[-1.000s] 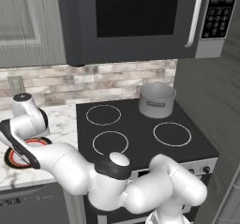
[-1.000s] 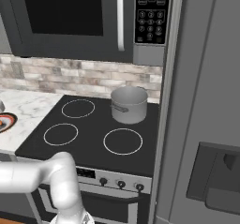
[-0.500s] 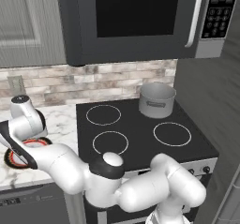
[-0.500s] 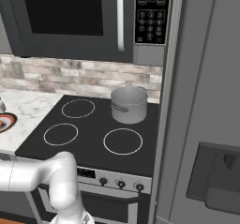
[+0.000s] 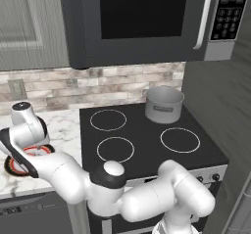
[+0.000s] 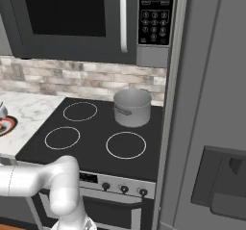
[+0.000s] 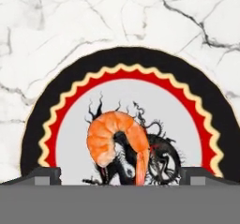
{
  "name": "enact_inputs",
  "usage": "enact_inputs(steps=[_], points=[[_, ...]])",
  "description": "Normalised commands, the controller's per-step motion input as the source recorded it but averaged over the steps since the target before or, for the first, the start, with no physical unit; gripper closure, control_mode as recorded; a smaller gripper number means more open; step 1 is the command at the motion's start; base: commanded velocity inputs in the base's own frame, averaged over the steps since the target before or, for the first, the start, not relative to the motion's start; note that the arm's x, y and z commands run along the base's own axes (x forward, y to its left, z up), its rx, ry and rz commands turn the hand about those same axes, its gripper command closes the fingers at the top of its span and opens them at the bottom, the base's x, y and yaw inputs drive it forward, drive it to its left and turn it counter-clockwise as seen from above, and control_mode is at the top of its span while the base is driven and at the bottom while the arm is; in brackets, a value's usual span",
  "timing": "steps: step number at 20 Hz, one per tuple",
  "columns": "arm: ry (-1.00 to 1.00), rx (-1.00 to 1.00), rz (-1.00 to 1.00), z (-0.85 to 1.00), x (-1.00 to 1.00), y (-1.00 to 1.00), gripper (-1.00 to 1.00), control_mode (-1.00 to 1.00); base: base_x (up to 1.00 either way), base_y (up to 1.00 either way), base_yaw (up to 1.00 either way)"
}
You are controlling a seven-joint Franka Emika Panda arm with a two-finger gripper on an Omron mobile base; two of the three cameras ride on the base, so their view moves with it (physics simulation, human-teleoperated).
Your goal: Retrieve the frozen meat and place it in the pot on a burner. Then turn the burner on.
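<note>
The arm bends low and far left, its hand pointing straight down over the plate (image 7: 33,138) on the marble counter (image 7: 51,26). The gripper (image 7: 120,175) hangs spread wide either side of the frozen meat (image 7: 115,141), touching nothing. The pot (image 5: 164,104) sits on the back right burner (image 6: 132,121).

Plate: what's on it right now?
The frozen meat, an orange curled lump, lies on the plate over its dark print. The open gripper hovers above it, touching nothing. The plate's near edge is cut off from view.
</note>
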Motion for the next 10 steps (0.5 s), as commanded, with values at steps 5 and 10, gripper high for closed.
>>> enact_inputs(steps=[5, 10], points=[[0.00, 0.00, 0.00, -0.10, 0.09, 0.02, -1.00, -1.00, 0.00, 0.00, 0.00], [0.00, 0.00, 0.00, -0.21, 0.11, 0.00, -1.00, -1.00, 0.00, 0.00, 0.00]])
